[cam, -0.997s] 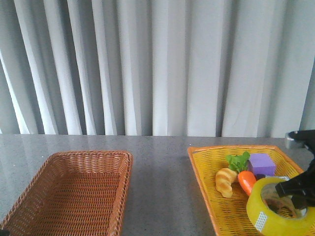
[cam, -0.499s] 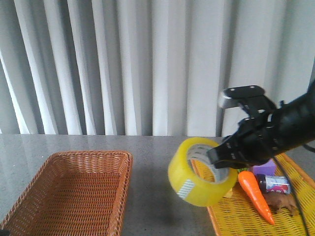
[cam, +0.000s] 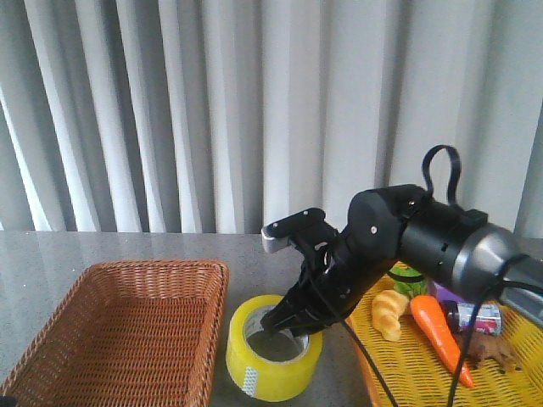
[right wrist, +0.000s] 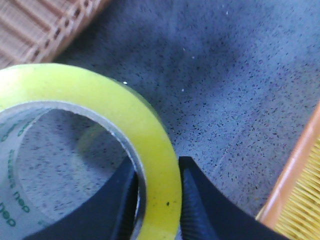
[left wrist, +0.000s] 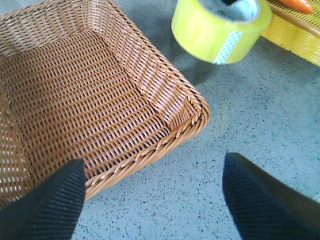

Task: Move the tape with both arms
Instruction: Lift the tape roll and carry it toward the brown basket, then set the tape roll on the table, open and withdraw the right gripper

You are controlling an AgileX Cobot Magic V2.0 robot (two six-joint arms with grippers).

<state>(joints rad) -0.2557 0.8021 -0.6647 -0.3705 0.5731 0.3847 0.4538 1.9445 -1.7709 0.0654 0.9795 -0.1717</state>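
The yellow tape roll (cam: pixel 254 363) is low over the grey table between the two baskets; I cannot tell whether it touches the table. My right gripper (cam: pixel 293 326) is shut on its wall, one finger inside the white core and one outside, as the right wrist view shows at the gripper (right wrist: pixel 160 197) and the tape (right wrist: pixel 145 130). My left gripper (left wrist: pixel 152 165) is open and empty above the table by a corner of the brown basket (left wrist: pixel 195 107). The tape (left wrist: pixel 215 27) lies beyond that corner. The left arm is out of the front view.
The brown wicker basket (cam: pixel 153 264) stands at the left and holds nothing. The yellow basket (cam: pixel 399 369) at the right holds a carrot (cam: pixel 433 326), a croissant (cam: pixel 389 312), a small can (cam: pixel 479 318) and other toys. A curtain hangs behind the table.
My right arm lifted the tape out of the yellow basket, carried it left and lowered it to the table between the baskets.
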